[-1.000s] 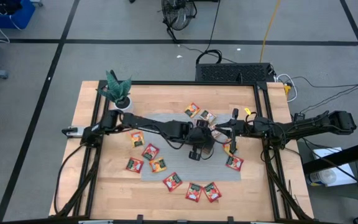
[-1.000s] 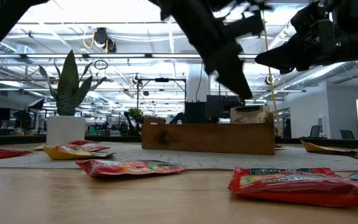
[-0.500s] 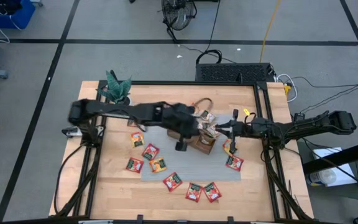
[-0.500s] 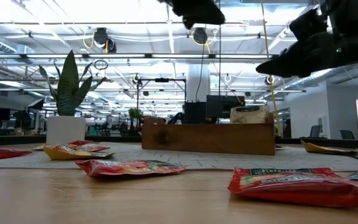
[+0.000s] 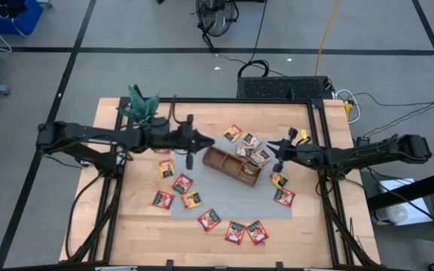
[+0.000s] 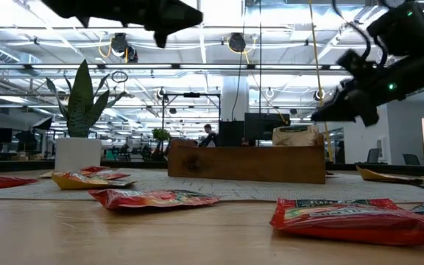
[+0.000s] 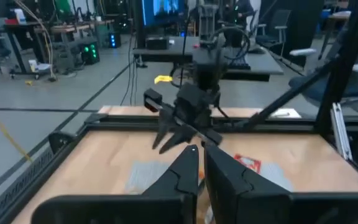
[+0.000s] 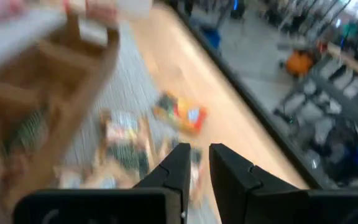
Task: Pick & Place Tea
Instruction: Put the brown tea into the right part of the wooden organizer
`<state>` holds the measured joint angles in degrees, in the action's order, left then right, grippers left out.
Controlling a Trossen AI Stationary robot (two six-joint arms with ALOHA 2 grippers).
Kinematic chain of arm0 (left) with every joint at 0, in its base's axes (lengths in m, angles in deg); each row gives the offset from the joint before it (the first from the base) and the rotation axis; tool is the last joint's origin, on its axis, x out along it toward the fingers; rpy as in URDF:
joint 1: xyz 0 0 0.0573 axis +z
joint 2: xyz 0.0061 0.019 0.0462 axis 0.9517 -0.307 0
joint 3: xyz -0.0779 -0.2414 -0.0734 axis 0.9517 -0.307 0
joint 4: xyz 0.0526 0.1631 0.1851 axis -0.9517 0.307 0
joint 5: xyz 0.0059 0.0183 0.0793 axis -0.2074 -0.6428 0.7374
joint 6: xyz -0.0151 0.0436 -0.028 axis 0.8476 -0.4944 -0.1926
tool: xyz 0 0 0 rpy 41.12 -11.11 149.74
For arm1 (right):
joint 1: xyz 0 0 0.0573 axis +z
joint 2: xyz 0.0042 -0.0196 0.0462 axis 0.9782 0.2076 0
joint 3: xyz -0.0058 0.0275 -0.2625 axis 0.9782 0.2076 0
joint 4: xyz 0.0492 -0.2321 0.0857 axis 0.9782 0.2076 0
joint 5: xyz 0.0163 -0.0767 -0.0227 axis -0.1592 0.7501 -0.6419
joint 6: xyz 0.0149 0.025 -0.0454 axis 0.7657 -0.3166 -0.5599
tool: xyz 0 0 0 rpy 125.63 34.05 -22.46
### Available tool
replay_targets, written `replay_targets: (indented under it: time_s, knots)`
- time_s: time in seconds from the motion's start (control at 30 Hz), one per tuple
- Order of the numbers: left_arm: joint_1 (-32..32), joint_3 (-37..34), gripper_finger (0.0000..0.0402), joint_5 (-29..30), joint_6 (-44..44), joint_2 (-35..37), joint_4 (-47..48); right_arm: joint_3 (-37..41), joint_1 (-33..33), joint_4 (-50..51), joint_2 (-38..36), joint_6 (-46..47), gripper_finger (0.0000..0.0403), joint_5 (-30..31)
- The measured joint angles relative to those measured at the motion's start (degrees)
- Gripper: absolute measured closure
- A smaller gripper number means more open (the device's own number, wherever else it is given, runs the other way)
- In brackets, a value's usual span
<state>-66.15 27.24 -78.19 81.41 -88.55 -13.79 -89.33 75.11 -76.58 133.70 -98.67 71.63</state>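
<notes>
I count about fourteen sachets (image 5: 209, 219) around tray (image 5: 232, 165). Left gripper (image 5: 189, 153) left of tray, fingers nearly closed, empty. Right gripper (image 5: 277, 155) at tray's right, nearly closed.

Tray (image 5: 232, 167) mid-mat; sachets (image 5: 209, 219) ring it.

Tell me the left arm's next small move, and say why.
Probably hold the left gripper still while the right one goes to the sachets. Its fingers look nearly closed on nothing, it hangs beside the wooden tray, and many sachets lie loose around it.
</notes>
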Motion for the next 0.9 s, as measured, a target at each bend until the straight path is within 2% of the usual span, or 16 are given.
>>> replay_targets:
  time_s: [0.1,0.2,0.33,0.47,0.7,0.9]
  knots:
    - [0.0,-1.9,0.0371,0.3,-0.1,1.9,0.3,-2.6,-2.5,5.2,3.9,3.5,0.0330,-0.1]
    - [0.2,-2.4,0.0371,0.4,-0.2,1.9,0.3,-6.5,-4.5,9.7,9.3,5.2,0.0290,-2.0]
    - [0.2,-2.4,0.0371,0.4,-0.5,1.8,0.7,-10.1,-6.0,9.7,17.4,-2.5,0.0228,-7.9]
    - [0.2,-2.4,0.0371,0.4,-0.8,1.3,2.8,-13.1,-6.4,10.3,25.3,-11.8,0.0188,-9.1]
    - [0.2,-2.4,0.0371,0.4,-0.6,1.3,5.9,-17.9,-8.4,10.2,33.7,-15.1,0.0173,-6.7]
    - [0.2,-2.4,0.0371,0.4,-0.6,1.3,6.9,-19.1,-11.4,10.0,36.0,-17.0,0.0183,-6.2]
